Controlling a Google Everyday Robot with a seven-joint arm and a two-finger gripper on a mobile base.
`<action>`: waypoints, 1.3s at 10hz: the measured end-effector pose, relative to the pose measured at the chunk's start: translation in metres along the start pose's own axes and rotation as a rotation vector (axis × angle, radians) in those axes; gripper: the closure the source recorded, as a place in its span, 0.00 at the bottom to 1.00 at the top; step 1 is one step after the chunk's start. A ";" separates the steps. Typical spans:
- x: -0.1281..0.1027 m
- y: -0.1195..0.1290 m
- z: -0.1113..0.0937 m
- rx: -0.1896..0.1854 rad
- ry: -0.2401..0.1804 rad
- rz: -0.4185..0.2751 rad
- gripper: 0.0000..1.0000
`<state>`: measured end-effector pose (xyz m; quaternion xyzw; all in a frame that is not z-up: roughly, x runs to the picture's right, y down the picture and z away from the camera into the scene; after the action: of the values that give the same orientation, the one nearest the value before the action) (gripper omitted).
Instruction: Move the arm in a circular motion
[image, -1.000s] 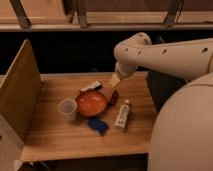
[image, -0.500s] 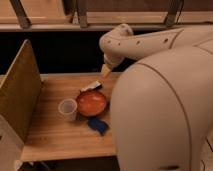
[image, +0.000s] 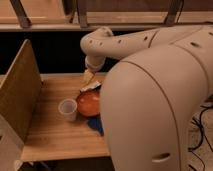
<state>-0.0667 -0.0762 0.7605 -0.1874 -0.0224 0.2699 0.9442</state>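
The cream-white arm (image: 150, 80) of thick rounded segments fills the right and middle of the camera view. Its elbow bends at the top centre and a segment drops down to a small pale-yellow wedge tip, the gripper (image: 88, 76). The tip hangs high above the wooden table (image: 50, 130), in view a little above and left of the orange bowl (image: 88, 104). It holds nothing that I can see.
A clear plastic cup (image: 67, 109) stands left of the bowl. A blue cloth (image: 96, 125) lies at the bowl's front. A small white packet (image: 91, 87) lies behind the bowl. A wooden side panel (image: 20, 95) borders the table's left. The arm hides the table's right part.
The arm has swung left and closer to the camera, now covering much more of the view. The tip has moved left over the table. The bottle seen earlier is now hidden.
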 end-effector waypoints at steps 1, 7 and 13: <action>0.002 0.017 -0.005 -0.014 0.012 -0.029 0.20; 0.087 0.053 -0.045 0.025 0.111 0.083 0.20; 0.204 -0.050 -0.092 0.187 0.138 0.477 0.20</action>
<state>0.1456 -0.0408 0.6815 -0.1174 0.1120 0.4725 0.8663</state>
